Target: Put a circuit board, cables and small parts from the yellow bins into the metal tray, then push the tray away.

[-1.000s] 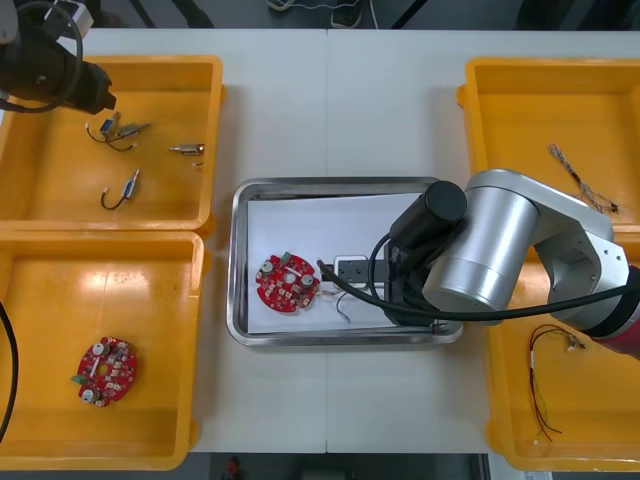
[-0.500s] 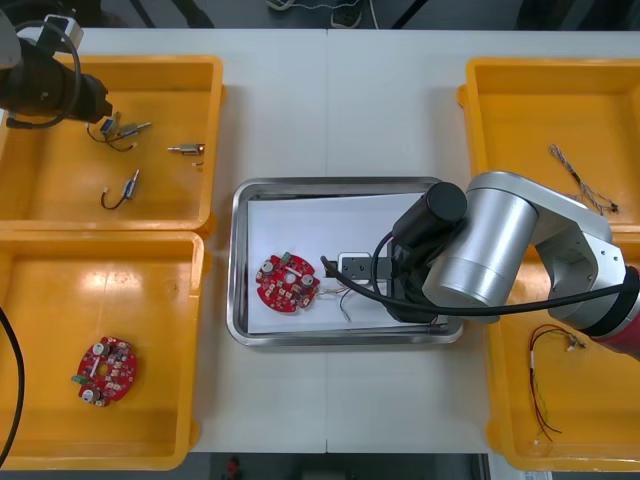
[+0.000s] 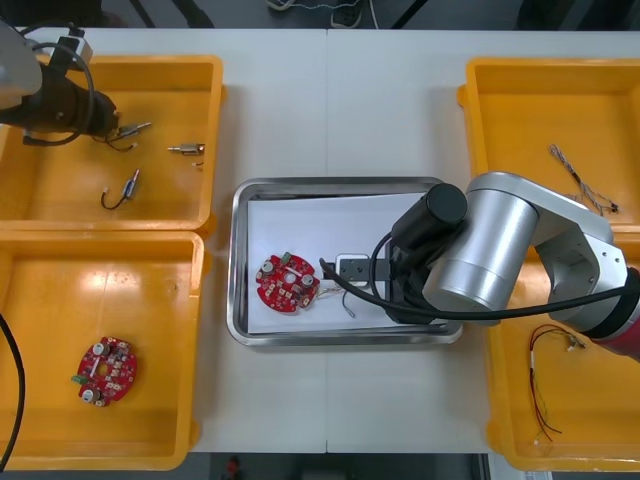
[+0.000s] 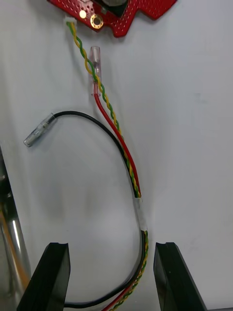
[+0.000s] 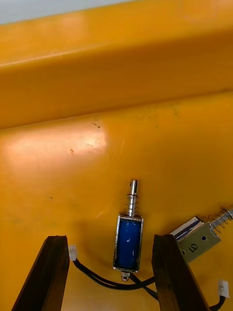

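1. Circuit board (image 3: 287, 282), round and red, lies on the white inside of the metal tray (image 3: 240, 300), in its left half. The tray sits mid-tabletop (image 3: 330, 110) between the yellow bins.
2. Right jaws hang low over the tray's right part, beneath the right arm (image 3: 480, 255). Their black fingers (image 4: 51, 277) stand wide apart and grip nothing.
3. A cable bundle (image 4: 127, 160) of red, black and twisted yellow-green strands lies on the white floor. It runs from between those fingers to the circuit board's edge.
4. Left jaws, on the left arm (image 3: 55, 95), are down in the far left bin (image 3: 190, 75). They are spread open and empty, with a blue-bodied small metal part (image 5: 128, 235) on the bin floor between them.
5. A sprung small metal part (image 5: 199, 239) lies just beside the blue one.
6. A second circuit board (image 3: 107, 371) rests in the near left bin (image 3: 150, 255). A red and yellow cable (image 3: 545, 385) lies in the near right bin (image 3: 497, 400).
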You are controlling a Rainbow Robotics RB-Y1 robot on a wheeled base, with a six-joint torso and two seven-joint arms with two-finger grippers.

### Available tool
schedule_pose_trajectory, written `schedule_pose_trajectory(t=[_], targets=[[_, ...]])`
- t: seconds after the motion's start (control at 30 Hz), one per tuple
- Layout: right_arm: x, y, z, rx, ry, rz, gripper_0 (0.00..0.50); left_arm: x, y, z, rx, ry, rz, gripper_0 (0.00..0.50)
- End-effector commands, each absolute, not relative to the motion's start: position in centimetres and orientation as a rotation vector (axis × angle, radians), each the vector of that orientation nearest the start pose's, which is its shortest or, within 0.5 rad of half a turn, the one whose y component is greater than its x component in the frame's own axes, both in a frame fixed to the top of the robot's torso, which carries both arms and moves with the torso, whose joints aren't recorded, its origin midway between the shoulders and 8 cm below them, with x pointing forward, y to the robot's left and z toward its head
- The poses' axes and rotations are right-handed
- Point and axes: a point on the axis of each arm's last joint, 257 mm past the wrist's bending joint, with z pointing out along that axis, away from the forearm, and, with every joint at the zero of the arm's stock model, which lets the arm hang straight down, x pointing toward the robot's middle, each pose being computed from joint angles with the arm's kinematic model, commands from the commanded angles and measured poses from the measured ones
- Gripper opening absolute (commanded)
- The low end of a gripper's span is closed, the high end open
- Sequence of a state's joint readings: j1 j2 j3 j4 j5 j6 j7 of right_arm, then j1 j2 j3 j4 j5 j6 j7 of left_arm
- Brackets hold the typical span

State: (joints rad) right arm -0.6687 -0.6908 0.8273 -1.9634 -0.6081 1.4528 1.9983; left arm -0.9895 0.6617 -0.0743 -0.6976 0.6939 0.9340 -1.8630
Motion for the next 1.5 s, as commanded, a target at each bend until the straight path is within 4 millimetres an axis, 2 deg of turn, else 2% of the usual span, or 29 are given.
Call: schedule_pose_trajectory(t=[0.03, 0.27, 0.47, 0.67, 0.8, 1.07, 1.1, 1.27, 1.5], targets=[[41.9, -9.2, -26.5, -1.890, 1.891, -0.314, 0.500, 69.5, 36.6, -12.9, 0.318, 2.240, 0.118, 0.500], [42.3, -8.9, -24.6, -1.855, 1.896, -0.319, 0.500, 69.5, 36.8, -14.0, 0.321, 2.229, 0.129, 0.500], [42.3, -9.5, -22.4, -1.810, 1.957, -0.331, 0.500, 69.5, 36.9, -14.1, 0.336, 2.229, 0.144, 0.500], [41.8, -11.5, -19.8, -1.773, 2.027, -0.374, 0.500, 69.1, 37.6, -14.9, 0.347, 2.243, 0.166, 0.500], [41.3, -13.8, -18.4, -1.737, 2.098, -0.421, 0.500, 69.0, 38.0, -14.7, 0.349, 2.242, 0.180, 0.500], [42.3, -14.9, -13.5, -1.600, 2.067, -0.352, 0.500, 69.1, 38.4, -14.5, 0.348, 2.239, 0.193, 0.500], [42.5, -15.4, -12.5, -1.575, 2.064, -0.340, 0.500, 69.1, 38.6, -14.4, 0.347, 2.238, 0.197, 0.500], [42.8, -18.0, -10.7, -1.511, 2.093, -0.322, 0.500, 69.0, 38.8, -14.6, 0.349, 2.242, 0.208, 0.500], [43.8, -23.8, -8.7, -1.321, 2.170, -0.388, 0.500, 68.6, 39.2, -15.6, 0.348, 2.260, 0.211, 0.500]])
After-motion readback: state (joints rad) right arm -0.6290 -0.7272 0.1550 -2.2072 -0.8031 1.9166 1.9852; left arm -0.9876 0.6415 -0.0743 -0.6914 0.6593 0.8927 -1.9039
